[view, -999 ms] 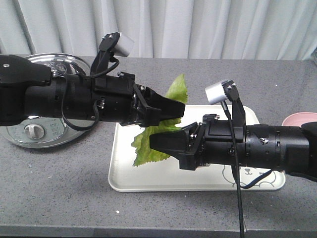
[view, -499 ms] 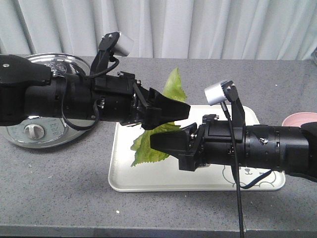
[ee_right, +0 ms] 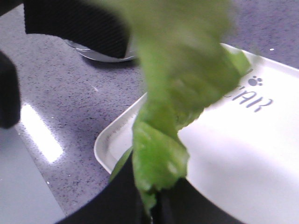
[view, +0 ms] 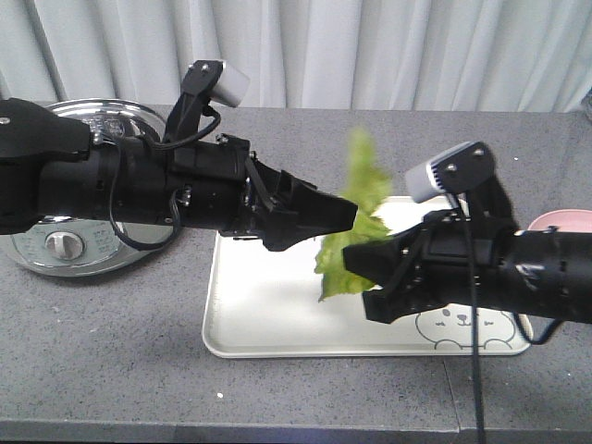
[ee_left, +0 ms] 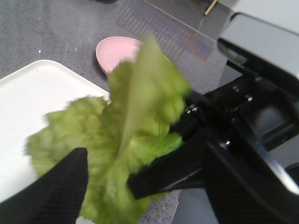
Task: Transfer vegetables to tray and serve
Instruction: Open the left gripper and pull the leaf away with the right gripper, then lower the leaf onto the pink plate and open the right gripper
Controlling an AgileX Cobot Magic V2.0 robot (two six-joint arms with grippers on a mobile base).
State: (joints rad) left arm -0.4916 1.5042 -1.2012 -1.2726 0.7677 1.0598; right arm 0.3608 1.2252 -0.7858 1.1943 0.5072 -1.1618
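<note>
the right gripper (view: 356,260) is clamped on the lettuce leaf (view: 356,222), which stands up blurred from between its fingers, held in the air over the middle of the tray (view: 268,305). the left gripper (view: 345,215) has its fingers spread wide on either side of the same leaf. the tray lies flat on the grey surface (view: 111,351), toward its front edge, with a pink plate (view: 560,220) near its right end.

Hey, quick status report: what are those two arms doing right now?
Right fingers pinching lettuce leaf, held above tray. Left fingers spread, apparently not gripping. Tray bare below; both arms crowd over it.
</note>
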